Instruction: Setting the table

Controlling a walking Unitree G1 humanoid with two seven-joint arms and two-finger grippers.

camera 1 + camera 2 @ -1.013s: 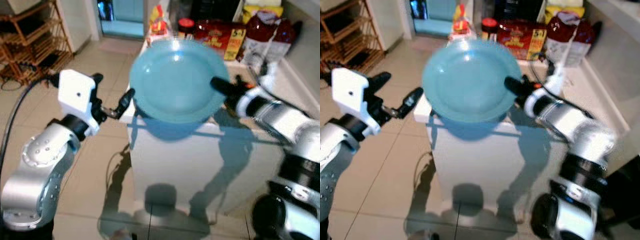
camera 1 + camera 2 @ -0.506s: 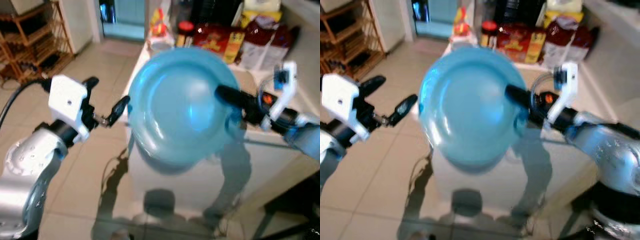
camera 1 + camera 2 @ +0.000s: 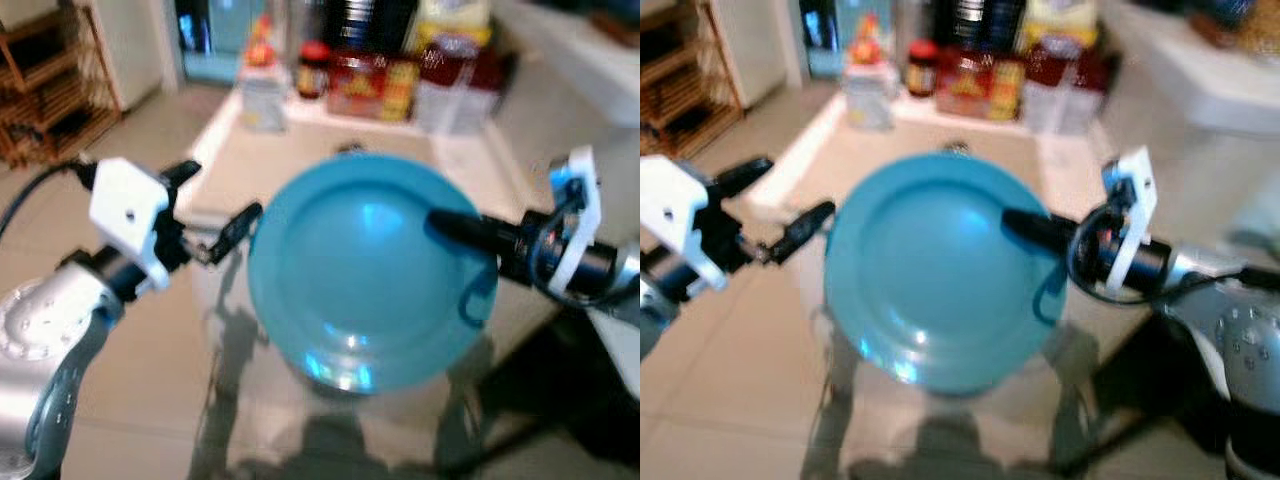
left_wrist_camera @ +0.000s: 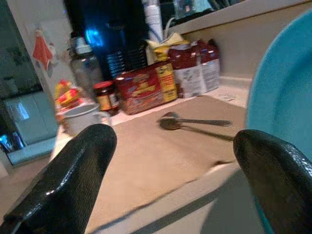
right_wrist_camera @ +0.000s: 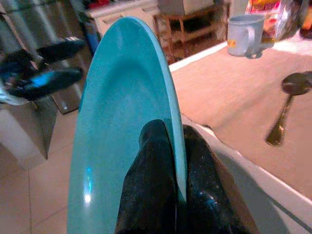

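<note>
Right gripper (image 5: 176,165) pinches the rim of a blue plate (image 3: 365,270), one black finger on each face, holding it up in the air in front of the near edge of the table (image 3: 300,150). In the head views the plate faces the camera and hides part of the tabletop behind it.

Left gripper (image 4: 170,161) hovers just beside the plate's opposite rim, fingers spread wide and holding nothing; whether its nearer fingertip touches the rim I cannot tell.

The wrist views add what the head views blur or hide: two metal spoons (image 4: 195,123) lie on a tan placemat (image 4: 146,156) past the plate, and the right wrist view shows the plate edge-on, clamped between the fingers. A pale blue mug (image 5: 242,33) stands at the mat's far corner.

Along the table's back edge: a red-lidded jar (image 4: 103,96), a red carton (image 4: 146,85) and red-and-white bags (image 4: 200,68). Print on these is too blurred to read.

A wooden shelf rack (image 3: 45,90) stands on the tiled floor (image 3: 130,350) to the left.
</note>
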